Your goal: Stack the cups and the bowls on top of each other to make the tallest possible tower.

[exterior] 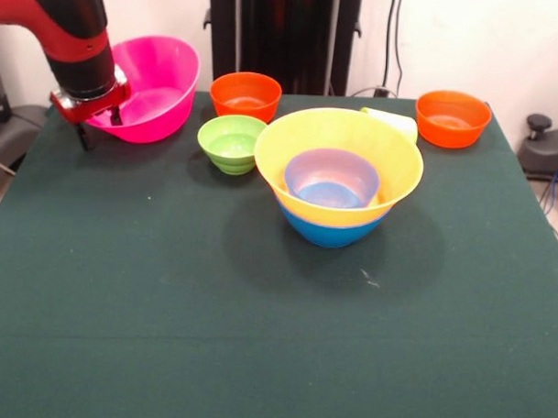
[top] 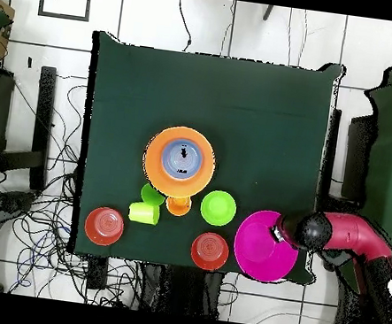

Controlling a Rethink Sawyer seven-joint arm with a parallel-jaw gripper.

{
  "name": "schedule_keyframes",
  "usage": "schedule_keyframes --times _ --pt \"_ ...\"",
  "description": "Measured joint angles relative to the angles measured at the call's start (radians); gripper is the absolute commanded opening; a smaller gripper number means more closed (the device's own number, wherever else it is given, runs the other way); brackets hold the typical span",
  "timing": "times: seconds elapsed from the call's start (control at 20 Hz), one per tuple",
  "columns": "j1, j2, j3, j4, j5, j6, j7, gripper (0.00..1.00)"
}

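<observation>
- Tower (exterior: 335, 188) location?
- Standing near the middle of the tabletop (exterior: 165, 333). Resting on a blue bowl (exterior: 331, 231), carrying a yellow-orange bowl (exterior: 390, 167) nested on top, and holding a small blue bowl (exterior: 332, 179) inside that.
- Pincer (exterior: 97, 127) doing what?
- Straddling the rim of the pink bowl (exterior: 160, 81), with one finger reaching inside and the other staying outside. Keeping clear of the tower, over at the far corner on the robot's side.
- Lying around the tower?
- Sitting just beside it on the pink bowl's side: green bowl (exterior: 231, 143). Standing behind that, near the far edge: orange bowl (exterior: 245, 95). Sitting well apart at the other far corner: second orange bowl (exterior: 453, 118). Peeking out from behind the tower's rim, lying on its side: lime-yellow cup (exterior: 392, 121).
- Showing more from overhead?
- Crowding against the tower's far edge, next to the lime-yellow cup: green cup (top: 152, 194) and orange cup (top: 178, 205). Hiding behind the tower in the front view.
</observation>
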Motion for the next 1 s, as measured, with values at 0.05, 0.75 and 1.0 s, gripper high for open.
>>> schedule_keyframes --times 0.05,0.75,1.0 --pt "0.004 0.004 -0.001 -0.009 0.005 0.015 0.000 0.00" --pt "0.050 0.063 0.000 -0.142 0.058 0.213 -0.004 0.00" --pt "0.056 0.092 0.006 -0.203 0.081 0.289 -0.015 0.00"
